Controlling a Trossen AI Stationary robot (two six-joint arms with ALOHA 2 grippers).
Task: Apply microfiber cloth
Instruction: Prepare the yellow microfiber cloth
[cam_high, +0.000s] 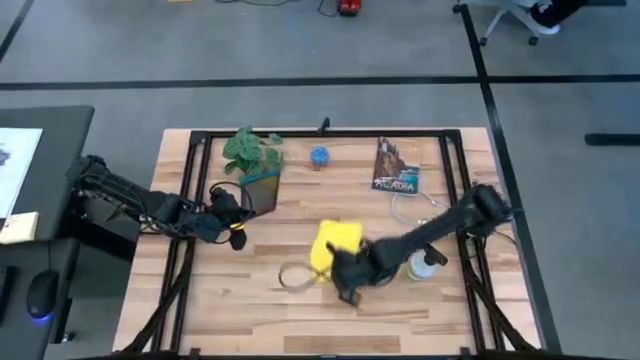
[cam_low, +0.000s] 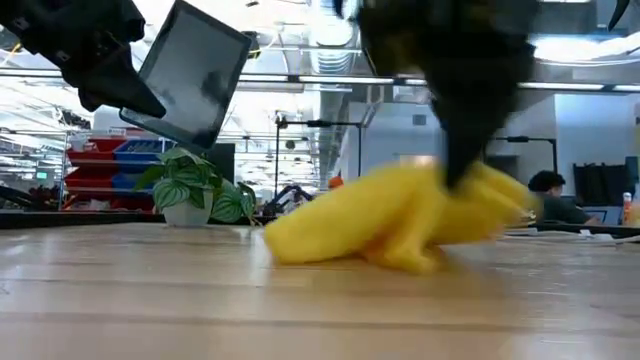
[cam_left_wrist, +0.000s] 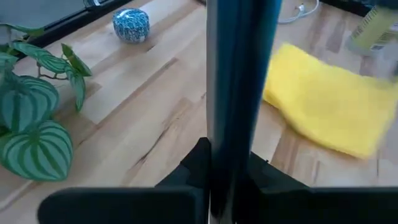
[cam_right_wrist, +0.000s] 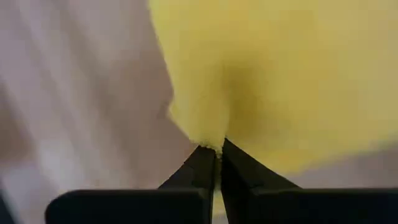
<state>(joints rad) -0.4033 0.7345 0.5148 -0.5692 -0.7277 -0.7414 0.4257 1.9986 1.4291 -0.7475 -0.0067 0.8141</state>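
Observation:
The yellow microfiber cloth (cam_high: 333, 245) lies bunched on the wooden table near its middle, and shows again in the low view (cam_low: 400, 225) and the left wrist view (cam_left_wrist: 329, 106). My right gripper (cam_high: 342, 266) is shut on its near part. My left gripper (cam_high: 243, 203), at the table's left beside the plant, is shut on a dark tablet (cam_high: 262, 190). In the low view the tablet (cam_low: 190, 75) hangs tilted high above the table. My left gripper pinches the tablet's edge (cam_left_wrist: 231, 140) between its two fingers, coming level from the table's left. The tablet is seen edge-on, standing up from the fingers, lifted clear of the table and tilted. My right gripper pinches a raised fold or edge of the cloth (cam_right_wrist: 213, 142) between its shut fingertips, coming from above (cam_low: 462, 165). One layer or several, I cannot tell. The cloth's remainder rests slack and bunched on the table.
A potted plant (cam_high: 252, 155), a small blue ball (cam_high: 319, 157) and a book (cam_high: 396, 168) stand along the far side. A white cable (cam_high: 410, 210) and a bottle (cam_high: 425, 265) lie to the right of the cloth.

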